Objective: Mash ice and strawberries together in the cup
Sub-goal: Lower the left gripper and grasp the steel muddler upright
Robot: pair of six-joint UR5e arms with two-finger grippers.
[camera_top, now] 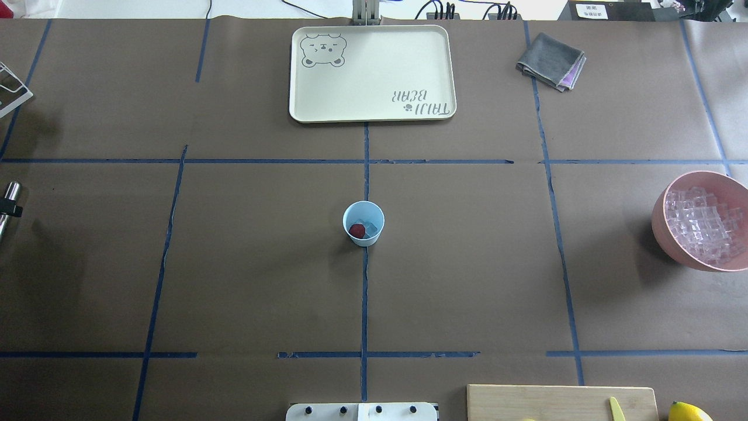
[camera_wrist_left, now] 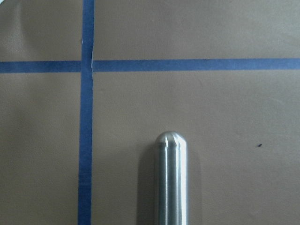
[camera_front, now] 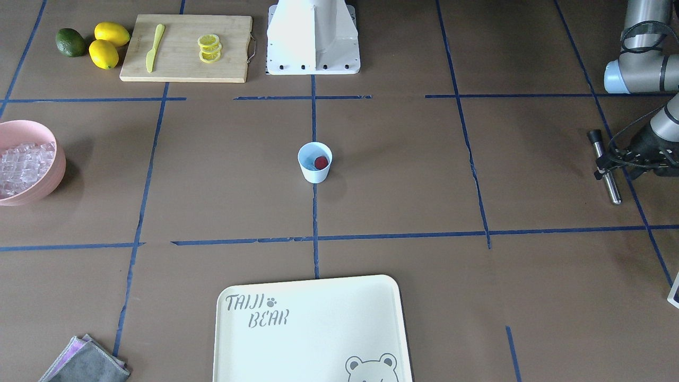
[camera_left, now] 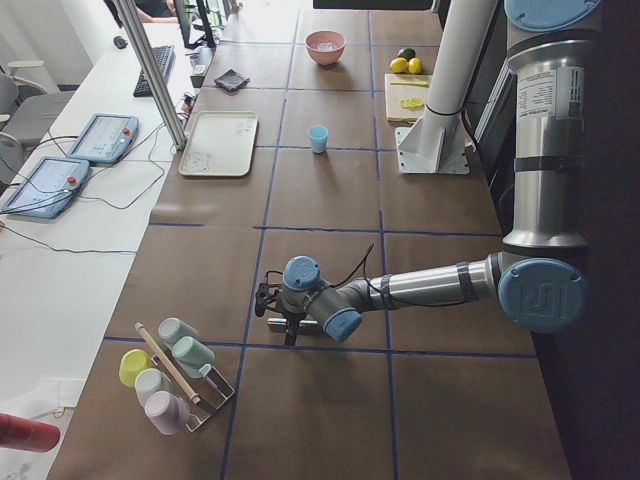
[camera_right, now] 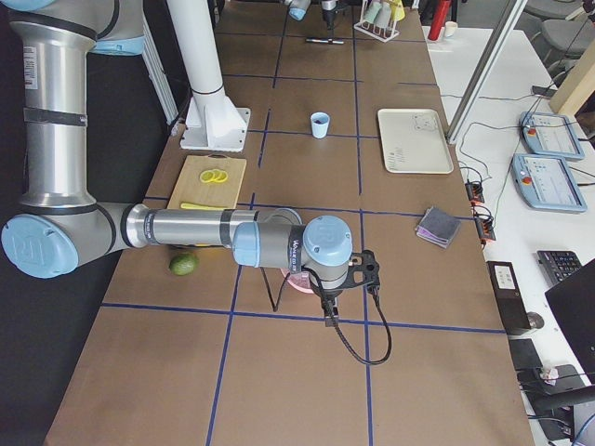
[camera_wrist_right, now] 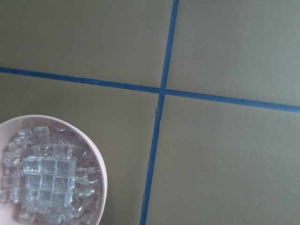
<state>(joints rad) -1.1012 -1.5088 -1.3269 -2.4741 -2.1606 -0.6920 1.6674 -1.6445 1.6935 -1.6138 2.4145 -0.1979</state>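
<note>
Robotics lab, tape-gridded table (camera_left: 330, 200), teach pendants (camera_left: 103, 137), robot arms (camera_left: 430, 285)

Long desk (camera_top: 234, 263) under brown paper, blue tape (camera_top: 364, 304) grid across it. White side desk (camera_left: 60, 270) runs alongside, across from left tool (camera_left: 280, 318): two tablets (camera_left: 105, 137), keyboard (camera_left: 160, 68), loose cables (camera_left: 120, 200) on it. Slanted metal post (camera_left: 155, 80) where the two meet. Grey chair (camera_left: 22, 110) past side desk. Same side desk lies across from right tool (camera_right: 327, 314). Light bright, even; shadows soft.
</note>
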